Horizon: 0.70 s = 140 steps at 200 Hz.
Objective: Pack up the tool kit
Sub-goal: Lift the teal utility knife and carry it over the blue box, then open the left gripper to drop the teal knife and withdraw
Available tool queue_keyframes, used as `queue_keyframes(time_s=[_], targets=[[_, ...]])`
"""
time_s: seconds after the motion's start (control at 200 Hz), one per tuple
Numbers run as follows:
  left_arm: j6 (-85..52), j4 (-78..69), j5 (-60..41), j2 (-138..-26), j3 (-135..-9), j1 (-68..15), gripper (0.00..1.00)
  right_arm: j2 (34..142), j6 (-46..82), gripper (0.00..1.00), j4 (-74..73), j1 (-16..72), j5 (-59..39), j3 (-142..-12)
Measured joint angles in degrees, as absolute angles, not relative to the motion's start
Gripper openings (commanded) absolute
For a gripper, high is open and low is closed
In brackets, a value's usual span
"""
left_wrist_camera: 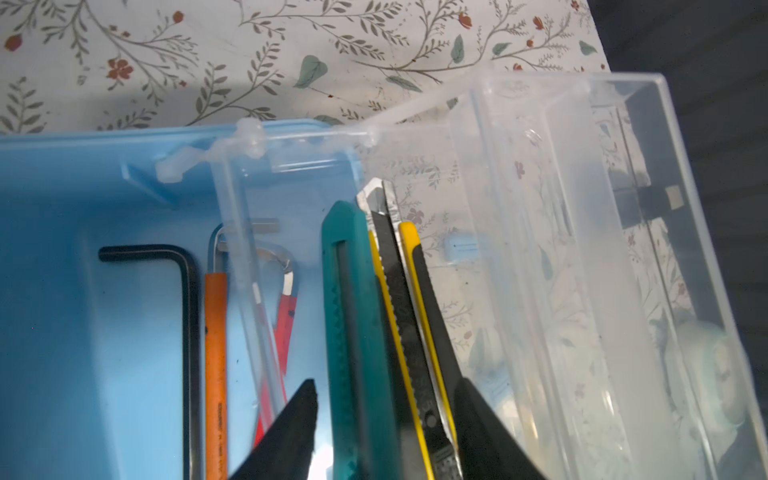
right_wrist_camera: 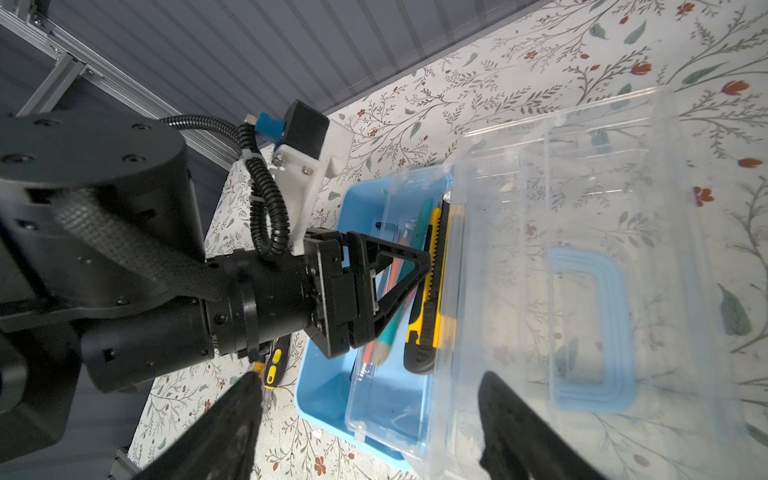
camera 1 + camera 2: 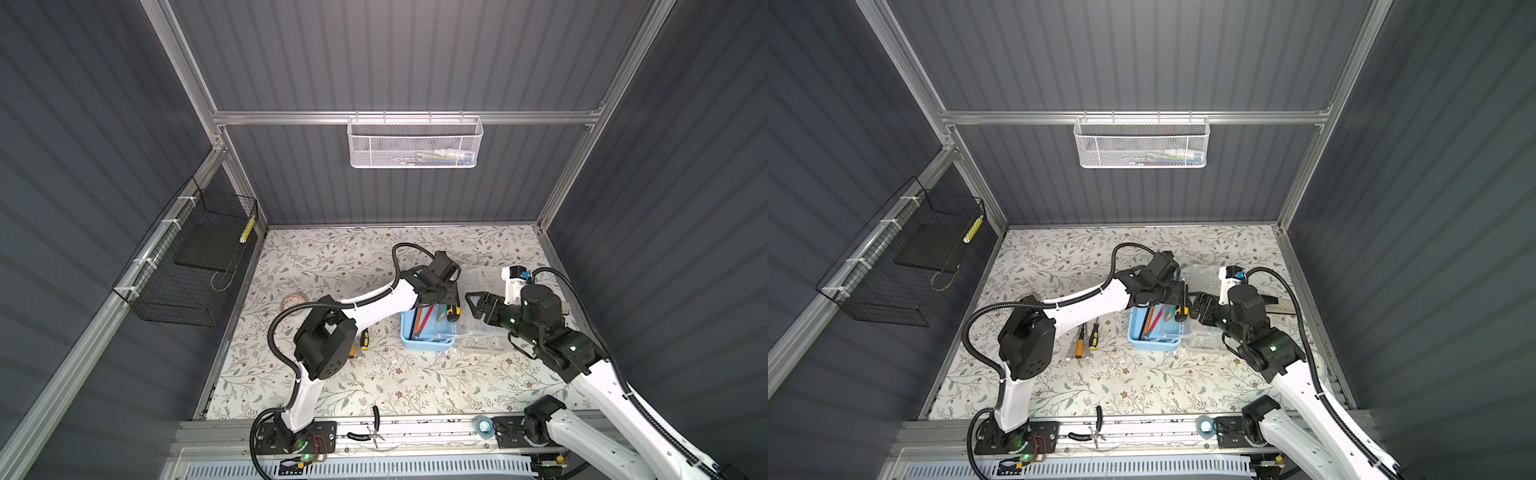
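The light-blue box [image 3: 428, 337] [image 3: 1154, 338] [image 2: 320, 399] stands open mid-table, with its clear lid [image 3: 484, 328] [image 1: 582, 249] [image 2: 582, 249] flipped out to the right. Hex keys [image 1: 187, 311] lie inside it. A teal knife [image 1: 353, 311] and a yellow-black knife [image 1: 409, 316] [image 2: 436, 291] rest along the box's lid-side wall. My left gripper [image 3: 446, 297] [image 1: 386, 380] hangs over them, open, one finger on each side of both knives, with a gap beside the teal one. My right gripper [image 3: 471, 307] [image 2: 370, 382] is open above the lid and holds nothing. Screwdrivers [image 3: 1094, 334] lie on the table left of the box.
A white mesh basket [image 3: 415, 143] hangs on the back wall. A black wire basket [image 3: 187, 266] hangs on the left wall. Pliers [image 3: 376, 428] and a tape roll [image 3: 483, 426] sit on the front rail. A small round dish [image 3: 293, 300] lies behind the left arm.
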<state>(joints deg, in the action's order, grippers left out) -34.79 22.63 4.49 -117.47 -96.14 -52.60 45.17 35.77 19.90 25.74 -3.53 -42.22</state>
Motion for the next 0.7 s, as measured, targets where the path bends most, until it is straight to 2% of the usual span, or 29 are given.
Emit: queue_keyframes(time_s=[0.395, 0.52, 0.7], targets=[[-33.06, 21.12, 9.54, -110.32, -92.09, -52.84, 0.66, 46.13, 35.09, 0.8, 20.21, 25.47, -5.17, -42.33], [-30.7, 21.39, 14.06, -104.16, -86.85, -52.82, 0.67, 46.59, 34.5, 0.79, 20.82, 25.47, -6.72, -42.89], [-29.5, 24.01, 18.72, -95.24, -76.29, -50.96, 0.62, 46.96, 34.5, 0.78, 20.71, 25.5, -9.5, -43.16]])
